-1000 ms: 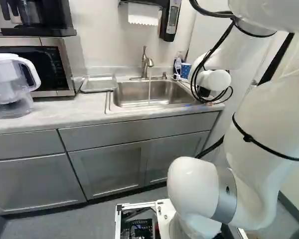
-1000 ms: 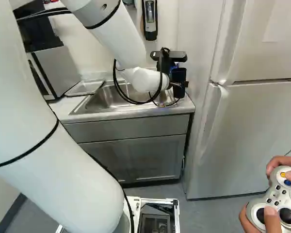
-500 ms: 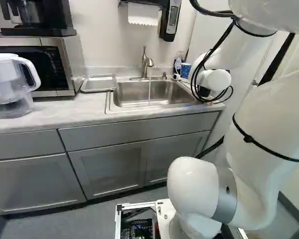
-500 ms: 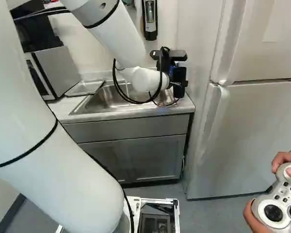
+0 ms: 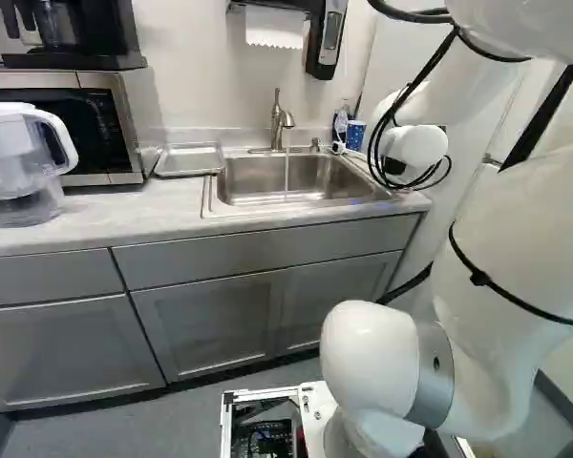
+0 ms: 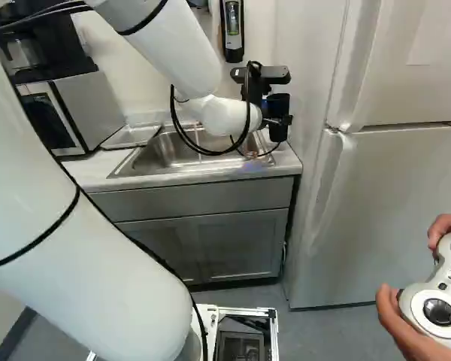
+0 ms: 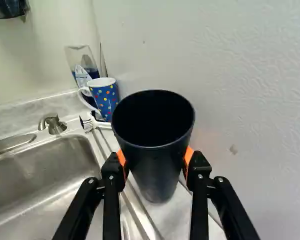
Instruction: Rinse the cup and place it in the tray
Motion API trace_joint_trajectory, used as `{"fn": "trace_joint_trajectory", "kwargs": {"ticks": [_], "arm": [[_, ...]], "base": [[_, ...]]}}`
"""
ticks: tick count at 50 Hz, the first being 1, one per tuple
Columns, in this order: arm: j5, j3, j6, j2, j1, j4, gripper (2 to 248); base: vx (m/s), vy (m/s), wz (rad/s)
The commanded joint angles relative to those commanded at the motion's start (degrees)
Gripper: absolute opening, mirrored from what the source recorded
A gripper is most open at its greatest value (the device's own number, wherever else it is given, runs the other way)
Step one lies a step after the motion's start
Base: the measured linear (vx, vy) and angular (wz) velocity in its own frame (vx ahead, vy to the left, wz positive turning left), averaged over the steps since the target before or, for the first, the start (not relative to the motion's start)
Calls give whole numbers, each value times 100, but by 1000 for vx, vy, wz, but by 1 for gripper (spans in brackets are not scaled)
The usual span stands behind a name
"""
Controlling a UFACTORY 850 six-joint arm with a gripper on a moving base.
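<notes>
Cup hung near the bench's right edge, fingers half spread, clamping both sides; a low swing risked clipping the mug.

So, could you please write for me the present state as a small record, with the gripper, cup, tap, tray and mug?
gripper: shut on the black cup
cup position: mouth up, held beside the sink
cup wetness: cannot tell
tap: running, thin stream falling into the sink
tray: on the counter, left of the sink in the left base view
mug: blue with coloured dots, near the sink's corner
cup in tray: no
</notes>
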Motion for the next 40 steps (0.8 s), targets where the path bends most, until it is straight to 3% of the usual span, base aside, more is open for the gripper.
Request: {"fn": "trace_joint_trajectory", "kwargs": {"ticks": [40], "arm": [[0, -150, 0, 254, 17, 0, 123]], "base": [[0, 0, 0]]}}
